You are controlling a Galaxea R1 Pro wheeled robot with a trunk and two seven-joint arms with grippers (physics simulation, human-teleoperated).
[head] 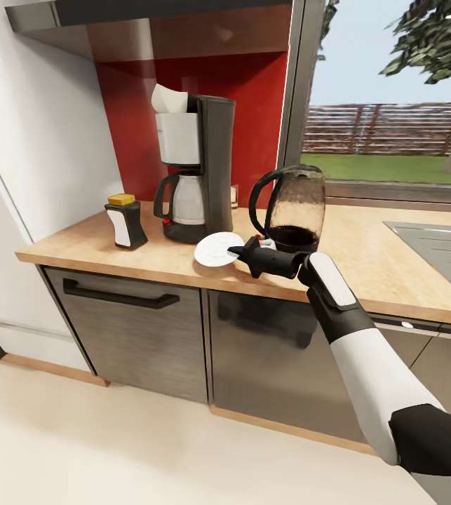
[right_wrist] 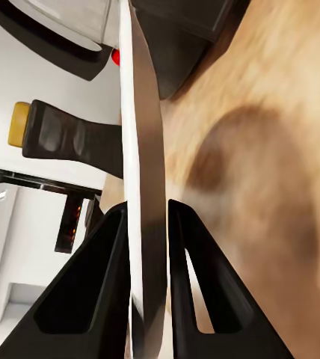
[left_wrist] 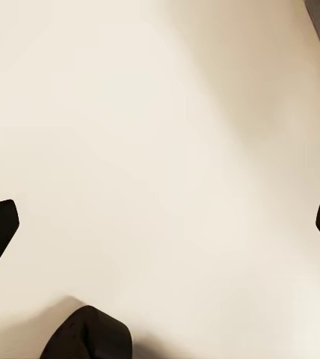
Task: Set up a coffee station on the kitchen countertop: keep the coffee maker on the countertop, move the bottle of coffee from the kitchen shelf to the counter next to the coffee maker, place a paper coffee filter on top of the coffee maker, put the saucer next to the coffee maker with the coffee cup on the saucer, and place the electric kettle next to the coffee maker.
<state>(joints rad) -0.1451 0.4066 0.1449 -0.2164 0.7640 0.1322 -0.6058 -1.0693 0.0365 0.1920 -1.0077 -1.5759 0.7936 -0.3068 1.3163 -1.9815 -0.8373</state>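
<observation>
Running across the middle of the head view, the countertop point(head: 365, 259) is a light-wood slab over glossy grey cabinet fronts point(head: 134, 337), with a red backsplash point(head: 253, 112) at upper centre and a window point(head: 393, 91) onto grass and a fence at upper right. A pale floor point(head: 113, 449) spreads across the bottom of the frame.

The coffee maker point(head: 197, 168) stands left of centre, with the paper coffee filter point(head: 169, 98) sitting on its top. The bottle of coffee point(head: 125, 221) is just to its left on the wood, and the electric kettle point(head: 292, 207) stands to its right, near centre.

From the lower right corner the right arm reaches up and leftward to the counter's front edge. Its right gripper point(head: 243, 251) pinches the rim of the saucer point(head: 214, 249), held just in front of the coffee maker and beside the kettle; in the right wrist view the saucer point(right_wrist: 145, 187) appears edge-on, clamped between the two dark fingers point(right_wrist: 93, 292).

The left gripper point(left_wrist: 160, 232) hangs over bare floor, its tips spread wide at the frame's sides.
</observation>
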